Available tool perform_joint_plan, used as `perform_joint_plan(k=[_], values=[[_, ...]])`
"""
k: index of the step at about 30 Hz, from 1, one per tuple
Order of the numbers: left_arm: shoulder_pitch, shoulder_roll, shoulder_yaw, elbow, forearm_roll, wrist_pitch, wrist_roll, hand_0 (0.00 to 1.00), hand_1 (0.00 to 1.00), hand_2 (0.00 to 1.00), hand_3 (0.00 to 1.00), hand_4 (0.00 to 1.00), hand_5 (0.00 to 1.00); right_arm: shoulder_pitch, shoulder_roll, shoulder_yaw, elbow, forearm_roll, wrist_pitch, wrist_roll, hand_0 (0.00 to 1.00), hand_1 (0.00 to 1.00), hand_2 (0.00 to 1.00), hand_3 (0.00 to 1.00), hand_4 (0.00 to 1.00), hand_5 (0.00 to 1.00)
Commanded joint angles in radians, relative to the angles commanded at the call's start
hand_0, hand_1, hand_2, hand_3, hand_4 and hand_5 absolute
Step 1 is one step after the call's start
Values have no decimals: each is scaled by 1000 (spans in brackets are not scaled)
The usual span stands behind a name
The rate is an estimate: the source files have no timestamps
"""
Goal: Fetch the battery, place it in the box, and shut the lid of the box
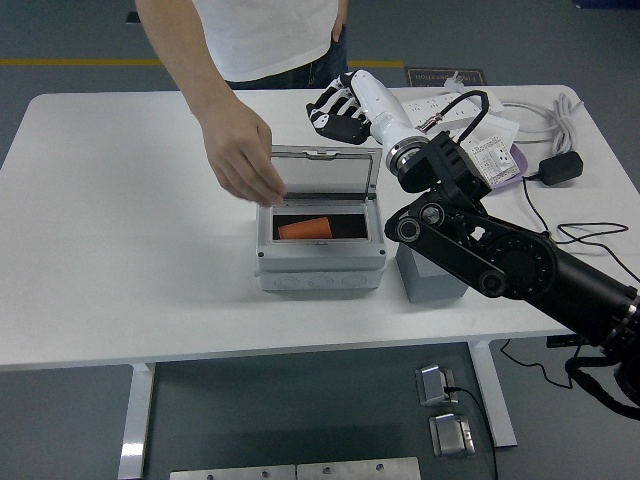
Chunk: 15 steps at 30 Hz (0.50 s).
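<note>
Box (318, 262) sits mid-table, lid (325, 172) propped up, so closing not yet done. Person's hand (240, 155) at lid's left edge, probably steadying it. Right hand (338, 110) curled empty behind lid. Battery (305, 229) lying inside box.

Orange battery (304, 229) lies inside the open grey box (318, 262); a person's hand (240, 155) hovers at ten o'clock, right hand (341, 108) curled at one
</note>
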Motion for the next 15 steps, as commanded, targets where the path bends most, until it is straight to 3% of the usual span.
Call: perform_joint_plan(k=[5,6,11,12,15], values=[[-1,0,6,0,-5,0,-2,634,707,626,601,593,457,1,5,-7,-14,10,-6,5,431,422,447,534,768,587],[-2,0,8,0,-6,0,-3,633,707,626,600,592,456,1,7,-10,-16,13,-7,6,569,493,523,611,925,869],[-5,-2,16,0,-12,0,-5,633,707,626,600,592,456,0,18,-32,-37,35,-14,16,569,493,523,611,925,869],[-6,-2,16,0,-12,0,-5,634,707,626,600,592,455,0,20,-36,-41,40,-15,18,591,518,540,622,953,929],[-6,-2,15,0,-10,1,-4,634,707,626,600,592,455,1,23,-44,-48,48,-18,21,591,518,540,622,953,929]])
